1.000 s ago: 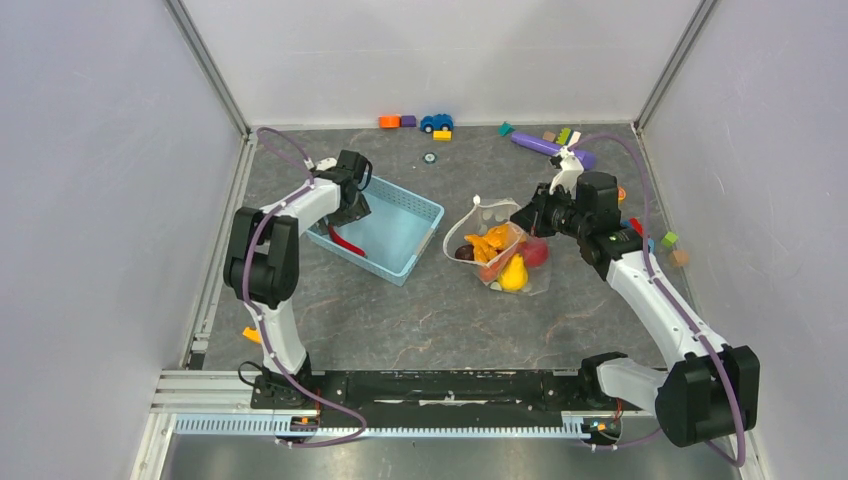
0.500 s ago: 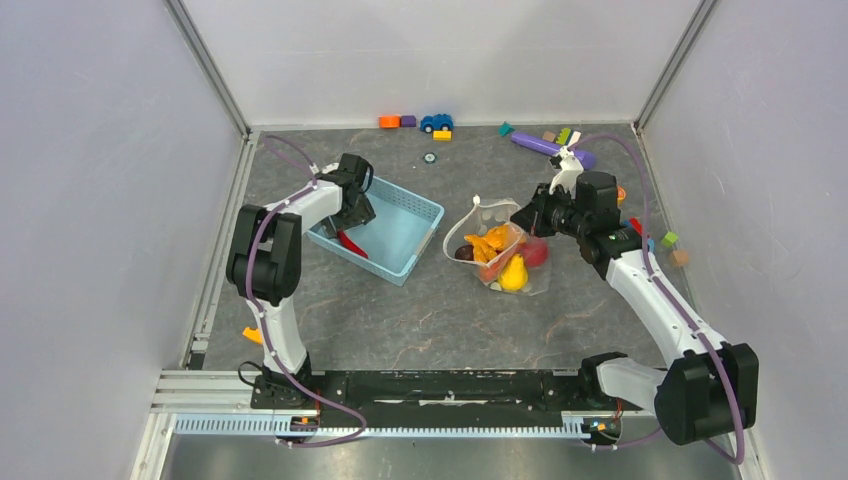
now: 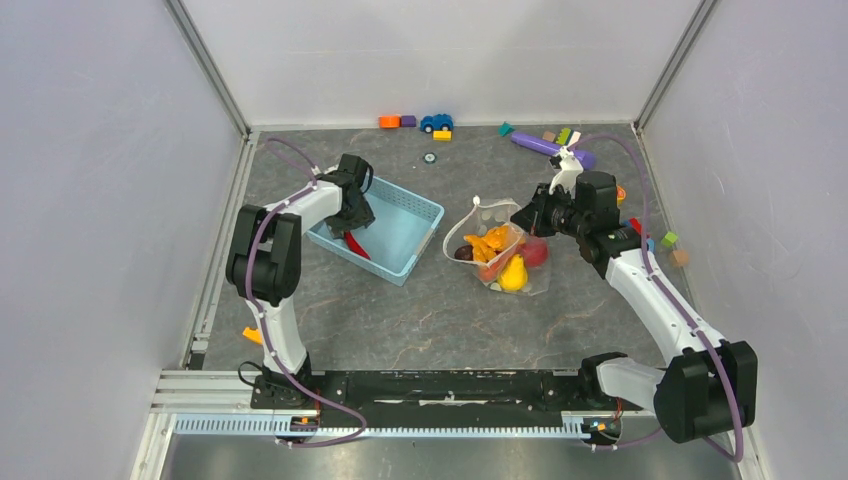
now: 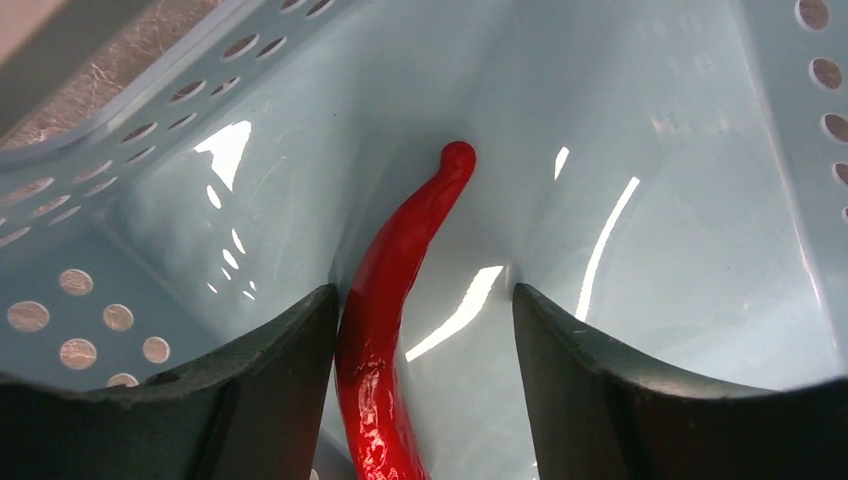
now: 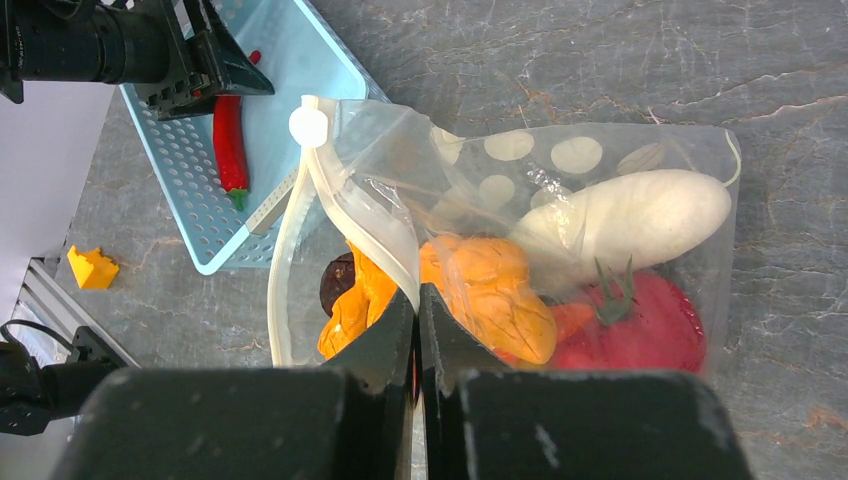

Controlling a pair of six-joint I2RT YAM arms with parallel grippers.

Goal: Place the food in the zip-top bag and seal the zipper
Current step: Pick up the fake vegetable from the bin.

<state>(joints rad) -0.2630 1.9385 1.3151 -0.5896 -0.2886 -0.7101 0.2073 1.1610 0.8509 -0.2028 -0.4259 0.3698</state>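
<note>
The clear dotted zip-top bag (image 3: 482,215) (image 5: 600,150) lies right of centre. It holds a white radish (image 5: 630,220), a red tomato (image 5: 640,325), orange pieces (image 5: 490,290), a dark maroon piece (image 5: 335,285) and a yellow pear (image 3: 514,272). Its mouth gapes open, with the white slider (image 5: 308,127) at one end of the zipper strip (image 5: 283,250). My right gripper (image 3: 527,217) (image 5: 417,295) is shut on the near zipper lip. My left gripper (image 3: 352,212) (image 4: 422,300) is open, low inside the blue basket (image 3: 410,215). A red chilli (image 4: 400,260) (image 3: 352,243) lies between its fingers, against the left one.
Toy blocks and a blue car (image 3: 436,122) line the back wall. The purple cylinder (image 3: 540,145) lies at back right. More blocks (image 3: 670,240) sit by the right wall. A yellow block (image 3: 250,335) (image 5: 92,268) lies at front left. The basket walls (image 4: 120,200) close round my left fingers.
My left gripper has shifted slightly inside the basket, down over the red chilli. The right gripper and the bag have not moved.
</note>
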